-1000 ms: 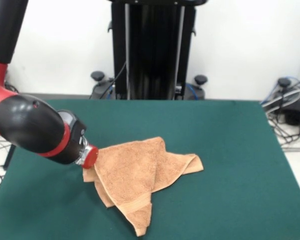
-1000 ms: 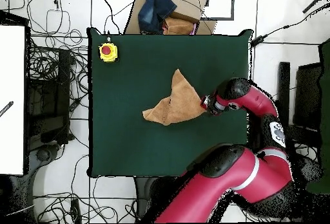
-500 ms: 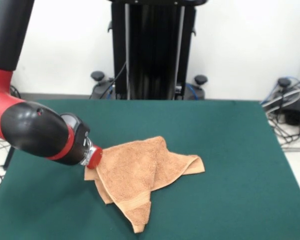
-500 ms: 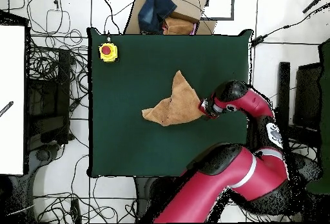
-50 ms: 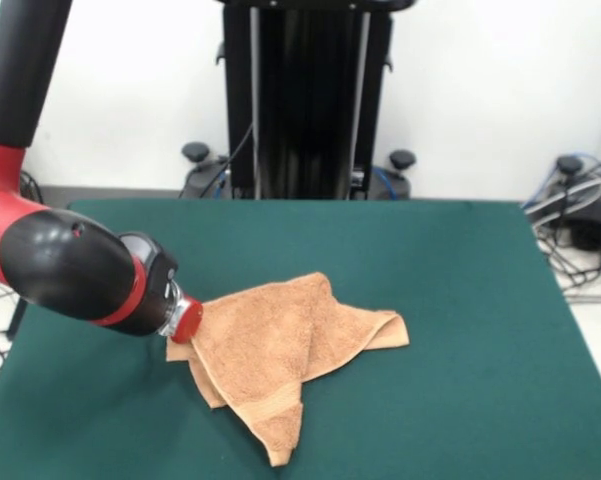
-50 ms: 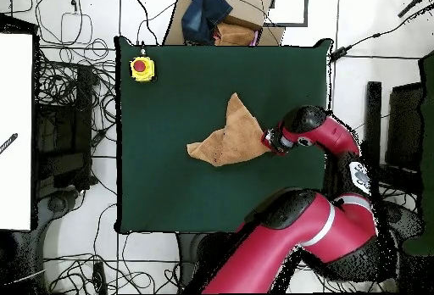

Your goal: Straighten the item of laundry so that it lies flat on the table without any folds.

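Observation:
The item of laundry, an orange-tan towel (image 5: 280, 340), lies crumpled and folded over itself on the green table (image 5: 460, 300), with one corner pointing to the near edge. In the overhead view the towel (image 6: 233, 135) sits near the middle of the table (image 6: 169, 181). My gripper (image 5: 184, 321) presses against the towel's left edge, low over the cloth, and its red tip is visible against the fabric. From above, the gripper (image 6: 269, 139) meets the towel's right edge.
A yellow box with a red button (image 6: 142, 69) stands at one table corner. A cardboard box with clothes (image 6: 222, 16) lies on the floor beyond the table. Cables cover the floor around it.
The wrist has nudged slightly toward the towel and a little lower. The towel keeps almost the same shape and place.

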Controlling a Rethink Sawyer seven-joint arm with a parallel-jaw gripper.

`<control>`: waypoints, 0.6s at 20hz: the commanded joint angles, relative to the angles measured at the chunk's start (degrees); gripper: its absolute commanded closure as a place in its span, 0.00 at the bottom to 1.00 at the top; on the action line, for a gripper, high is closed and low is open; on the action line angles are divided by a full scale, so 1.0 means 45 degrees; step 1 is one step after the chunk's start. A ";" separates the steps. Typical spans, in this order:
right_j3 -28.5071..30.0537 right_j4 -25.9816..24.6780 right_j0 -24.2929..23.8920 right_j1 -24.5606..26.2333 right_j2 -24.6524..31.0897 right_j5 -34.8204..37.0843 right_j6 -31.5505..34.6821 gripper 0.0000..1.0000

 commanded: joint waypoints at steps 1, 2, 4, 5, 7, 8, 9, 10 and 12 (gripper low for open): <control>-0.0045 -0.0651 0.0084 0.0367 0.0896 -0.1079 -0.1734 1.00; 0.0030 -0.0668 0.0090 0.0326 0.0875 -0.1171 -0.1704 1.00; 0.0249 -0.0687 0.0080 0.0230 0.0848 -0.1224 -0.1687 1.00; 0.0312 -0.0687 0.0075 0.0212 0.0842 -0.1253 -0.1659 1.00; 0.0489 -0.0704 0.0061 0.0127 0.0822 -0.1344 -0.1658 1.00; 0.0587 -0.0710 0.0054 0.0079 0.0807 -0.1403 -0.1631 1.00; 0.0686 -0.0716 0.0048 0.0030 0.0792 -0.1462 -0.1604 1.00; 0.0799 -0.0718 0.0032 -0.0020 0.0782 -0.1520 -0.1583 1.00; 0.0952 -0.0715 0.0020 -0.0072 0.0764 -0.1646 -0.1499 1.00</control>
